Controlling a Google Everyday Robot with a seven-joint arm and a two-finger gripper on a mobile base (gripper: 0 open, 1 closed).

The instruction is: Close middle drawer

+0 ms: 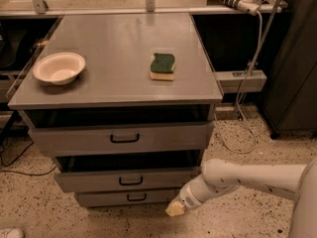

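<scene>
Down by the cabinet's lower right corner, the pincer (174, 209) is hovering just off the bottom drawer (99, 199), apart or together I cannot tell, with the middle drawer (89, 181) standing pulled out up and left of it. I reckon it is wanting a square, level push on that flat front near the handle (131, 181), ducking the top drawer (74, 142) jutting out above. The bowl (58, 67) and sponge (163, 66) are sitting on the table (114, 43), out of the way.

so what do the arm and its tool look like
The arm is smooth, white and tubular with a rounded joint, narrowing to a small cream-yellow tool, which sits low by the right end of the lowest drawer. No cables show.
</scene>
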